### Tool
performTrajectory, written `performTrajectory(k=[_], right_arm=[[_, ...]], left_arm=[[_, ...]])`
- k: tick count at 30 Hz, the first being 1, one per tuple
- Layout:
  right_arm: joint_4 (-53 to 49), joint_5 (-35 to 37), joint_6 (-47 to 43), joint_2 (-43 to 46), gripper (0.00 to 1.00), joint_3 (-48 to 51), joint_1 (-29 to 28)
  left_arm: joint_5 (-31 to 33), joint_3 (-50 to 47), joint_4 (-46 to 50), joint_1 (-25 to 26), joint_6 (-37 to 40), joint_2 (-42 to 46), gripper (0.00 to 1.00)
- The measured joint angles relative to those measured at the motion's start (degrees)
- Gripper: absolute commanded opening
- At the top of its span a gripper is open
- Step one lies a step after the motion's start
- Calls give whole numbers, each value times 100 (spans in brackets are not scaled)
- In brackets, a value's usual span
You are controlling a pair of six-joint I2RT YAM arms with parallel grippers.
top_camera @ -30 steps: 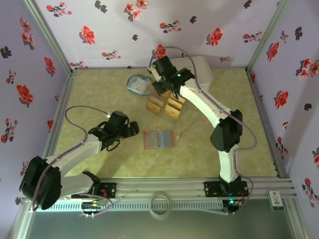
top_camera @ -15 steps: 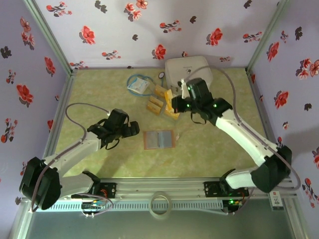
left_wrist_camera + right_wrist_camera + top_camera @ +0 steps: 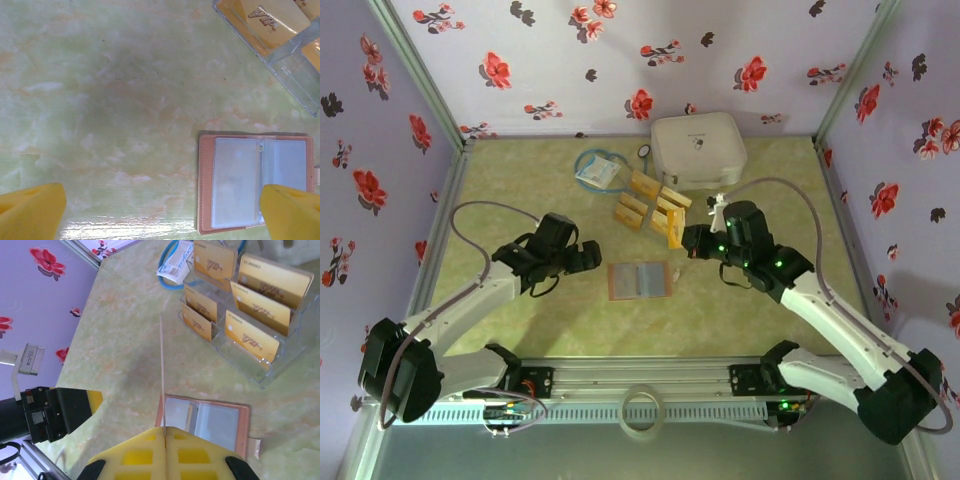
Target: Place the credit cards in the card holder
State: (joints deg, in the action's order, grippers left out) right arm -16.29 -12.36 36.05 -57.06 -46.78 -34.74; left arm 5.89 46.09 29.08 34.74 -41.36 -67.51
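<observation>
On the left side of the worktop point(image 3: 510, 200), the left end effector point(image 3: 587, 258) hovers with its yellow fingers spread wide and nothing between them, just beside the card holder point(image 3: 639, 280), much where it was a second ago. That holder lies flat and unfolded near the middle, its clear pockets facing up and, as far as I can tell, unfilled. Behind it stands the clear rack point(image 3: 642, 205) with the remaining credit cards point(image 3: 250, 310) upright in its slots. What has changed is on the right: the right arm, which a second ago was reaching over the rack, has swung back. The right end effector point(image 3: 165, 432) is now clenched on a single card point(image 3: 162, 370), seen edge-on in the wrist view and held upright near one edge of the holder. By my reading the pick is done and insertion comes next: the thin card must meet a pocket mouth, and the loose holder may slide unless steadied
</observation>
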Motion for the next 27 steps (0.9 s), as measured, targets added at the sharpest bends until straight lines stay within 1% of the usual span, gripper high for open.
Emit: performTrajectory(k=[4, 7, 13, 19, 22, 27], right_arm=[[627, -192, 319, 79, 0, 872, 0], [1086, -400, 566, 4, 0, 1298, 0], [2577, -850, 1043, -605, 0, 1954, 26], [3888, -1202, 1353, -1453, 0, 2361, 26], [4463, -1300, 1438, -1672, 0, 2557, 26], [5097, -1355, 1545, -1958, 0, 2743, 26]], left_arm=[[-22, -125, -190, 81, 17, 9, 100], [-44, -302, -341, 160, 22, 7, 100], [-31, -393, -662, 402, 98, -369, 100], [155, -396, -964, 734, 214, -964, 100], [319, -396, -1051, 850, 256, -1187, 100], [623, -396, -1172, 1029, 280, -1401, 100]])
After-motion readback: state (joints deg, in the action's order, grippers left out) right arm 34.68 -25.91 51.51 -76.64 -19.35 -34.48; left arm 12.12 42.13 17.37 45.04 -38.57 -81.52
